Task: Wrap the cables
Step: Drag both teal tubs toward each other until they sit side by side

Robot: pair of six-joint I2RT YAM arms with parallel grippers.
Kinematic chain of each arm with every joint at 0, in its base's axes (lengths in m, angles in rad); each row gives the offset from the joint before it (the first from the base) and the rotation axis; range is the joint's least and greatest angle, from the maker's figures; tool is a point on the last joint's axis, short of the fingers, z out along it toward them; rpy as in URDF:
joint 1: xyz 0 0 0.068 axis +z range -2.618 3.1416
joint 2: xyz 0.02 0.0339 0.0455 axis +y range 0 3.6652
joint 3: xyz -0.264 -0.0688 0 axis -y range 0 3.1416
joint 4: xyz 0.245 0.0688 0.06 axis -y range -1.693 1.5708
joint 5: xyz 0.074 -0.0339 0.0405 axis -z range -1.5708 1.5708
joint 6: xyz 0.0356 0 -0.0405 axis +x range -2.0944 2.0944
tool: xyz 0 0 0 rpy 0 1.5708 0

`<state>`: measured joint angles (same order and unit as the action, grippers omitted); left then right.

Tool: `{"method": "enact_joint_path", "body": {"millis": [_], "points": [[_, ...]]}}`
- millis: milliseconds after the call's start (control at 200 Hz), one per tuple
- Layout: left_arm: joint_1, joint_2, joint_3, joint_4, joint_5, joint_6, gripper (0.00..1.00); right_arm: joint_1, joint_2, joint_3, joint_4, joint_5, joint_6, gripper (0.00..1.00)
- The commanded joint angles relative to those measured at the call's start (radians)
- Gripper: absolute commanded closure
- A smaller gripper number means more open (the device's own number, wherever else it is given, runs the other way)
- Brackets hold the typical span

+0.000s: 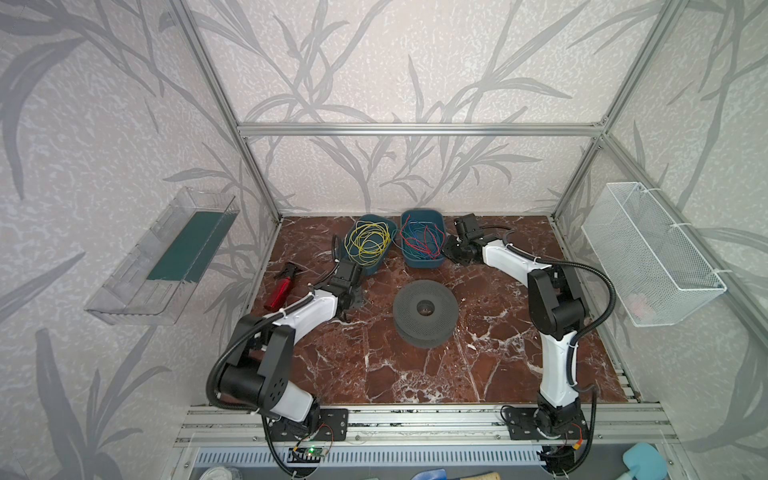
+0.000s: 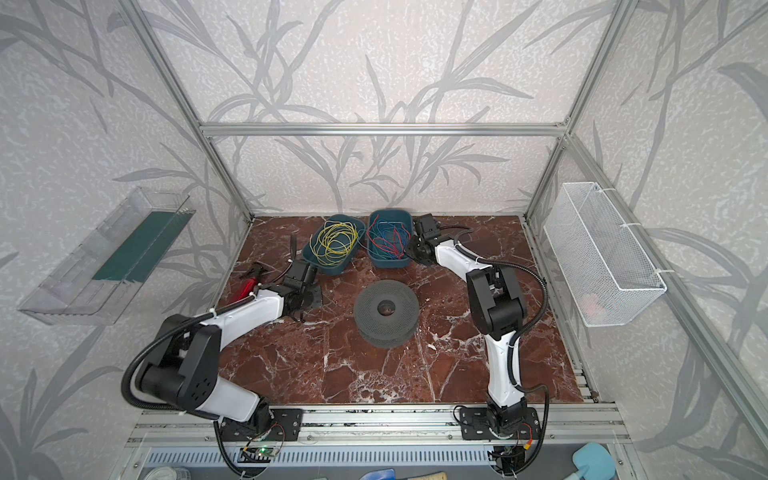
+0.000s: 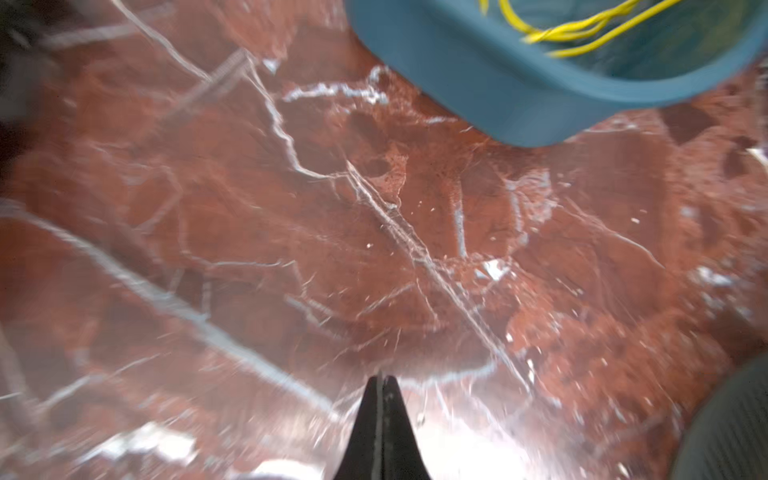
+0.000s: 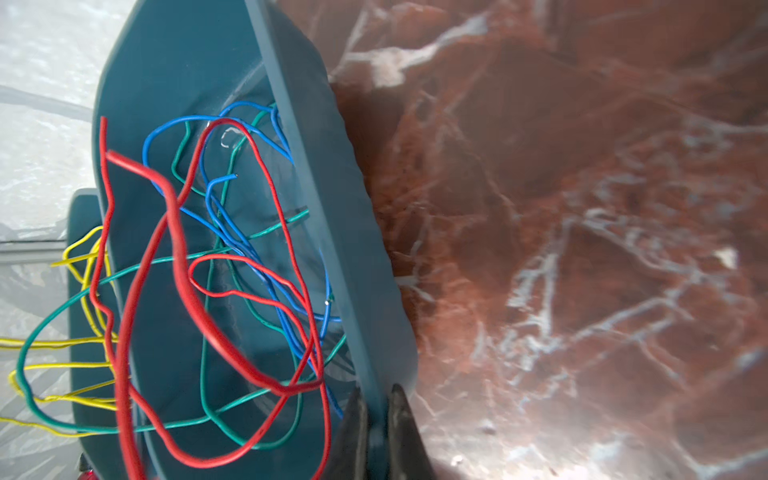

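Observation:
The cables (image 1: 368, 243) (image 2: 334, 241) are thin yellow wires in a loose tangle inside the left blue bin (image 1: 376, 266). They also show in the left wrist view as yellow cables (image 3: 582, 31) and in the right wrist view as yellow cables (image 4: 83, 291). My left gripper (image 1: 353, 297) (image 3: 380, 380) is shut and empty, low over the marble just in front of that bin. My right gripper (image 1: 446, 249) (image 4: 376, 399) is shut on the rim of the right blue bin (image 4: 332, 249), one finger inside and one outside. That bin holds red, blue and green wires.
A dark grey spool (image 1: 426, 309) (image 2: 386, 309) lies flat mid-table, to the right of my left gripper. A red spray bottle (image 1: 280, 291) lies by the left edge. A clear tray (image 1: 166, 257) hangs on the left wall and a white mesh basket (image 1: 652, 253) on the right.

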<state>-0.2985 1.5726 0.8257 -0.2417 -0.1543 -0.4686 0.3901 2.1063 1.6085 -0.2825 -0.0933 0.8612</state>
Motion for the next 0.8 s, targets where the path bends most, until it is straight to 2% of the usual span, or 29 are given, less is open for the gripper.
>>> {"method": "enact_joint_path", "body": {"millis": [0,430,620,795], "points": [[0.009,0.080,0.072,0.115,0.068,-0.041,1.00,0.022,0.025,0.068,-0.008,0.003,-0.029,0.96],[0.023,0.370,0.346,0.169,0.186,0.044,1.00,0.038,0.163,0.272,-0.081,-0.019,-0.042,0.94],[0.039,0.418,0.422,0.173,0.237,0.070,1.00,0.048,0.189,0.290,-0.068,-0.016,-0.002,0.91],[0.055,0.447,0.454,0.213,0.300,0.058,1.00,0.063,0.220,0.340,-0.079,-0.028,0.016,0.83]]}}
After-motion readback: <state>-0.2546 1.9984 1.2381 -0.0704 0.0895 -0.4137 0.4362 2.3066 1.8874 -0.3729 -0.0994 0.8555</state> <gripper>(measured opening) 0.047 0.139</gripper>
